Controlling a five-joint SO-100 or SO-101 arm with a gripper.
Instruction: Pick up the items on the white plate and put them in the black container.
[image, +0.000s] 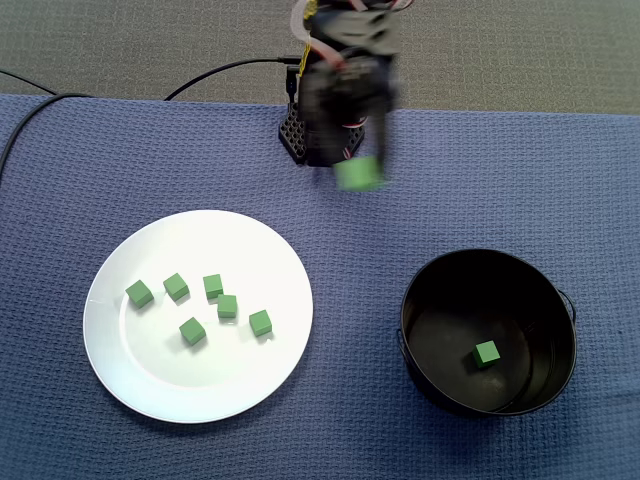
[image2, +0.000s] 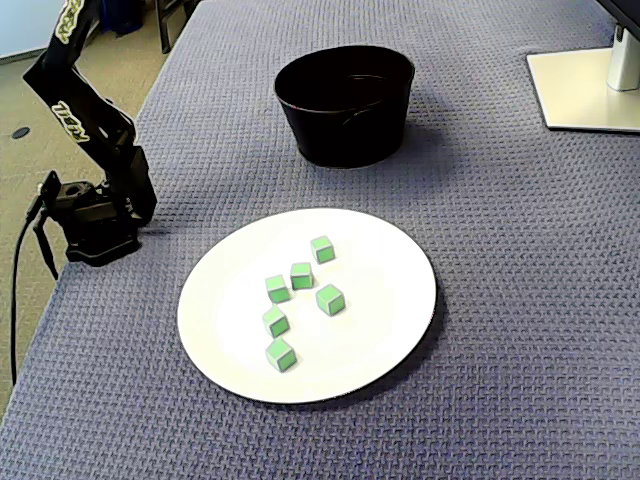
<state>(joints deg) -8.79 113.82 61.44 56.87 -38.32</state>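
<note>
Because the blue cloth (image: 560, 180) separates the two vessels, a cube released over it lands outside the task area. The white plate (image: 130, 370) holds six green cubes (image: 227, 306). The black container (image: 430, 300), well apart to the plate's right in a fixed view, holds one cube (image: 487, 352). The gripper (image: 358, 175) is blurred but appears closed on an eighth cube (image: 356, 178) near the arm base, over neither vessel.

Risks:
- A fast swing may loosen the hold.
- An early release may bounce the cube off the container rim.
</note>
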